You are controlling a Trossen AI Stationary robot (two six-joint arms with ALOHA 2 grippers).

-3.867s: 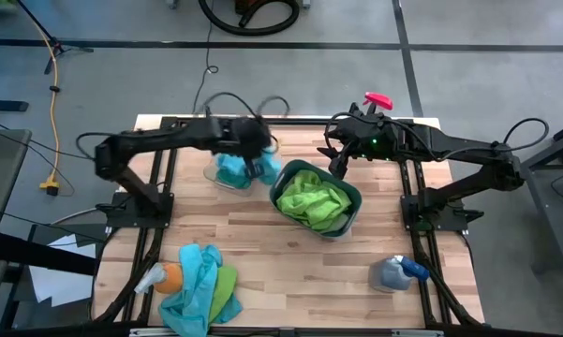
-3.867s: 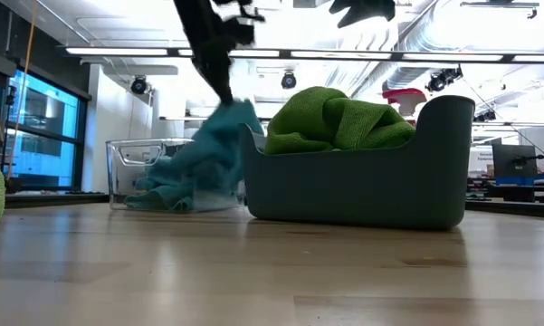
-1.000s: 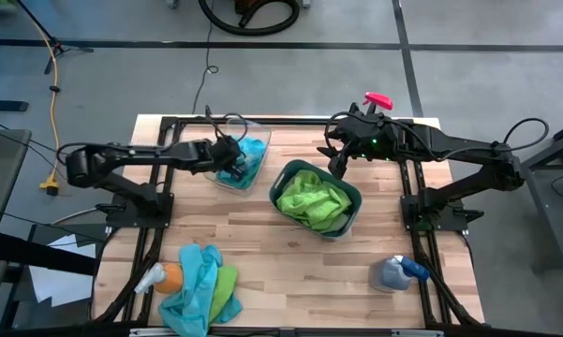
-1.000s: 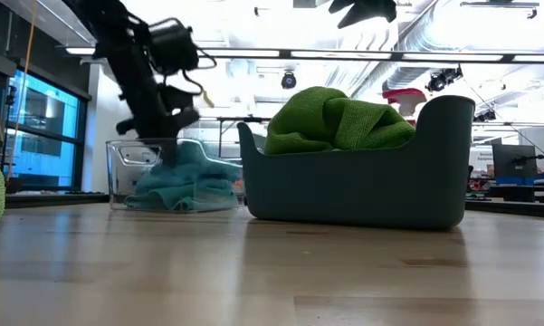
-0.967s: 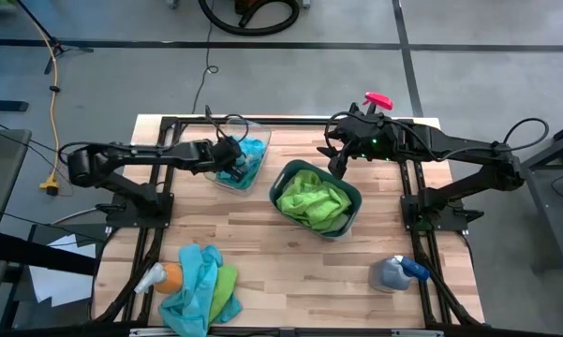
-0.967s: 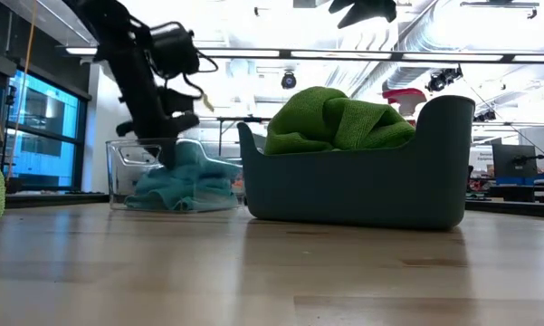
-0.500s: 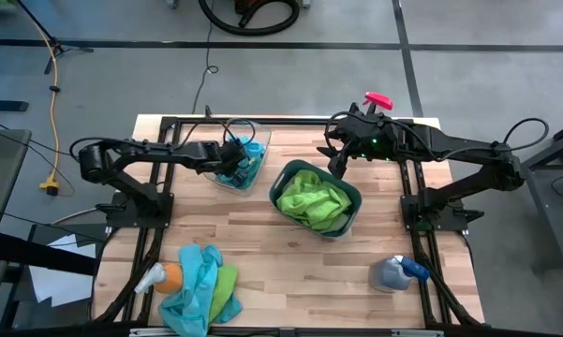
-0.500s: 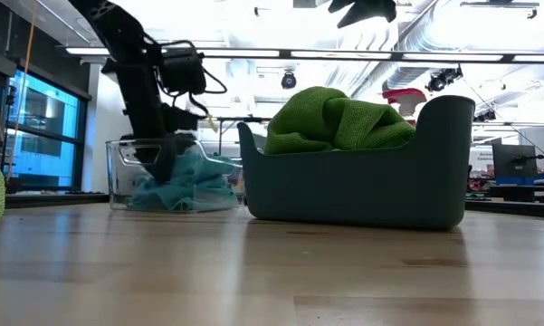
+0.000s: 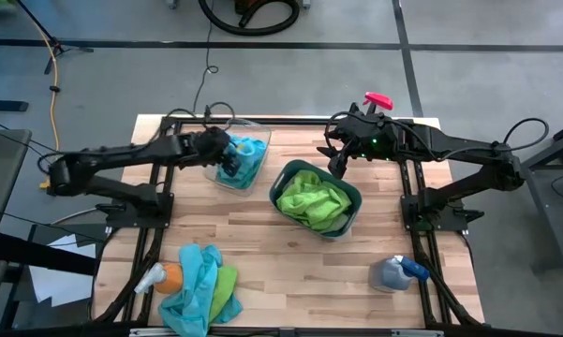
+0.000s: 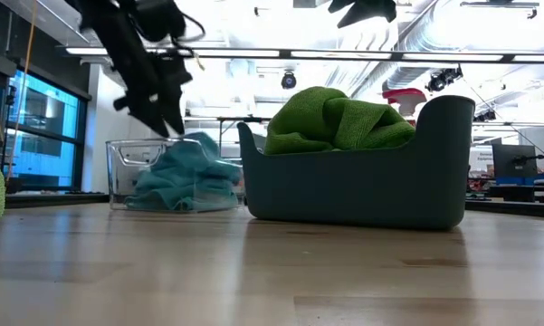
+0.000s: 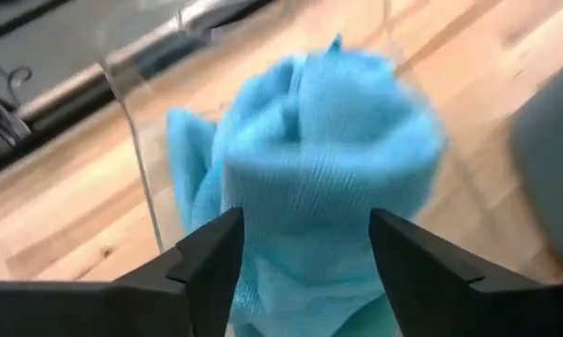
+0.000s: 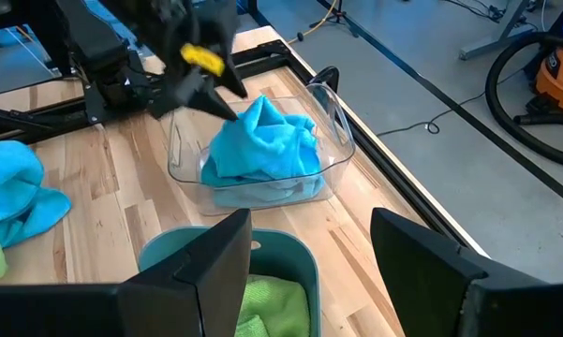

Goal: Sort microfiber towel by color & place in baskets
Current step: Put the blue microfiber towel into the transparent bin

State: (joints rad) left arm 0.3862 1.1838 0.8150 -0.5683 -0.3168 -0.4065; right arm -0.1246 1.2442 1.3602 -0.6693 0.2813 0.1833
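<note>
We see left gripper (image 11: 302, 245) spread, empty, just above turquoise towel (image 11: 323, 168) in clear basket (image 9: 256, 161); right gripper (image 12: 309, 245) spread, idle above teal-grey basket (image 9: 348, 197).

Fuzzy blue cloths (image 11: 318, 168) fill a clear glossy plastic tub (image 12: 333, 131), beside a matt grey plastic tub (image 10: 362, 186) on the smooth wooden worktop (image 9: 262, 243).

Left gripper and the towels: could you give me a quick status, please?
Left gripper open above clear basket. Turquoise towel inside. Right gripper open, waiting. Nothing in the way.
</note>
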